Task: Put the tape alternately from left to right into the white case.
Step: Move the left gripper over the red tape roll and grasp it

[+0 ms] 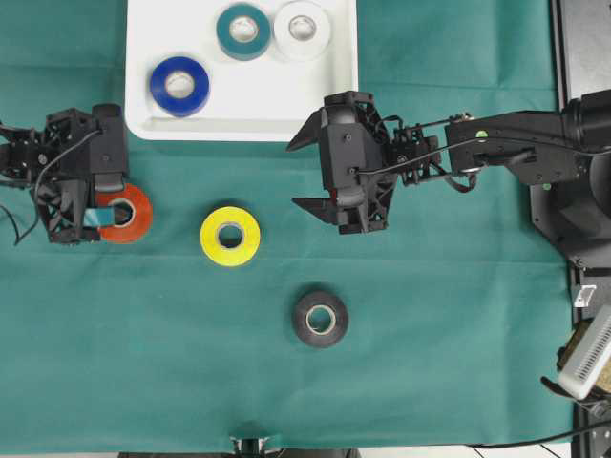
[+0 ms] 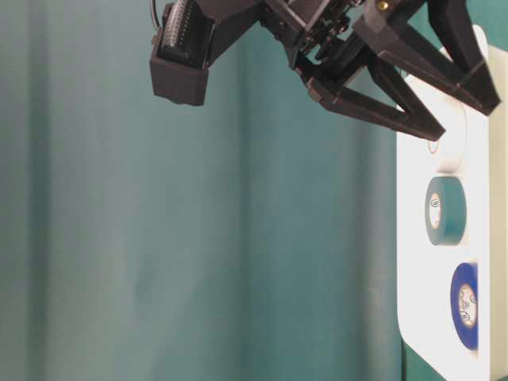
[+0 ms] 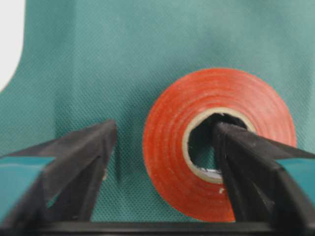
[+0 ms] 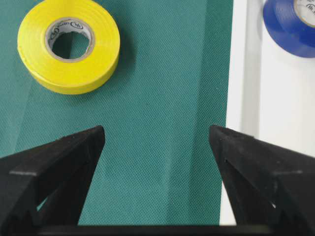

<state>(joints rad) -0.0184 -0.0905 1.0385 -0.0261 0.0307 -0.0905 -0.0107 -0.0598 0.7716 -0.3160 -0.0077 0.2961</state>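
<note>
Three rolls, blue (image 1: 179, 86), teal (image 1: 243, 31) and white (image 1: 302, 30), already lie in the white case (image 1: 329, 105), while red, yellow and black are left on the bench. My left jaws (image 3: 165, 147) straddle one wall of the red roll (image 3: 219, 142), one finger in its core, one outside with a gap remaining, so not yet clamped, the case's near rim just ahead. My right jaws (image 4: 157, 147) hang wide and empty over open cloth, the yellow roll (image 4: 69, 45) ahead-left, the case edge at my right finger, the black roll (image 1: 320, 319) well apart behind.

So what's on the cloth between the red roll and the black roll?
The yellow roll lies between the red roll and the black roll, apart from both. The overhead view shows it.
</note>
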